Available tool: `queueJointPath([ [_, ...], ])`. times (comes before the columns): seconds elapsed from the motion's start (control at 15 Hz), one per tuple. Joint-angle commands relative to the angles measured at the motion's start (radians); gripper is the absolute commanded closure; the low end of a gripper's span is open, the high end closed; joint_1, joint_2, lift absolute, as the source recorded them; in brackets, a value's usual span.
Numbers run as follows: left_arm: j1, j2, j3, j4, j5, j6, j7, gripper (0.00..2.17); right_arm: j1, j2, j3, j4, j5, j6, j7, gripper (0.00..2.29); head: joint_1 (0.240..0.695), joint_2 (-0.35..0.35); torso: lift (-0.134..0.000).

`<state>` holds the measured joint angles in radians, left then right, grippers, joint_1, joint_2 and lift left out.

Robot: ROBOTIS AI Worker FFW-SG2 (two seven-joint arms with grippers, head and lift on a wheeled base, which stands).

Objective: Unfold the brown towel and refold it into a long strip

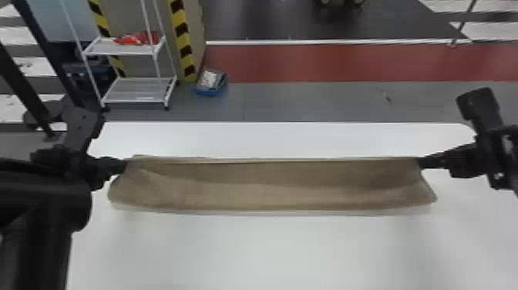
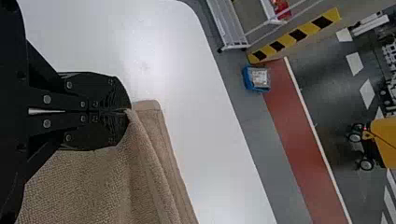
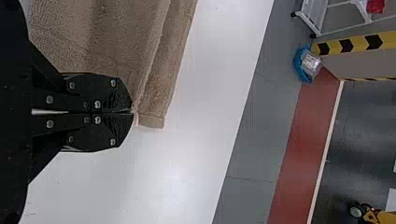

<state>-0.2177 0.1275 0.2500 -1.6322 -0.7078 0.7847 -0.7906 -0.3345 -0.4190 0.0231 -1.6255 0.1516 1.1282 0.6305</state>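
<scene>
Stretched lengthwise across the white table, the brown towel [image 1: 266, 187] hangs between both grippers, its upper edge nearly straight. At its left upper corner my left gripper [image 1: 125, 166] holds on; my right gripper [image 1: 421, 162] is at the right upper corner. In the left wrist view my left gripper [image 2: 128, 111] is shut on the towel [image 2: 154, 163], with a strip of cloth lying beyond the pinched edge. The right wrist view has my right gripper [image 3: 133, 112] shut on the towel's [image 3: 112, 42] other corner, a similar strip beyond it.
The white table [image 1: 277, 250] reaches past the towel on all sides, its far edge behind the towel. Beyond it on the floor stand a white rack [image 1: 135, 90] with a red item on it, a striped pillar [image 1: 185, 42] and a blue bin [image 1: 210, 83].
</scene>
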Motion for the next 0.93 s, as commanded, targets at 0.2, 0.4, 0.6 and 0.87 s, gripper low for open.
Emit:
queueJointPath([
  [0.2, -0.014, 0.026, 0.000, 0.040, 0.001, 0.000, 0.016, 2.04, -0.055, 0.019, 0.021, 0.081, 0.028, -0.024, -0.003, 1.69, 0.695, 0.042, -0.122],
  [0.4, -0.014, 0.024, -0.008, 0.040, 0.004, 0.000, 0.022, 2.04, -0.060, 0.039, 0.037, 0.082, 0.029, -0.049, -0.023, 1.57, 0.695, 0.050, -0.122],
  [0.6, -0.006, 0.018, -0.012, 0.037, 0.010, 0.000, 0.047, 0.94, -0.049, 0.055, 0.055, 0.081, 0.032, -0.058, -0.132, 0.00, 0.695, 0.058, -0.122],
  [0.87, 0.012, 0.012, -0.015, 0.028, 0.033, 0.000, 0.136, 0.02, 0.008, 0.062, 0.029, 0.035, 0.019, -0.092, -0.216, 0.05, 0.695, 0.046, -0.122],
])
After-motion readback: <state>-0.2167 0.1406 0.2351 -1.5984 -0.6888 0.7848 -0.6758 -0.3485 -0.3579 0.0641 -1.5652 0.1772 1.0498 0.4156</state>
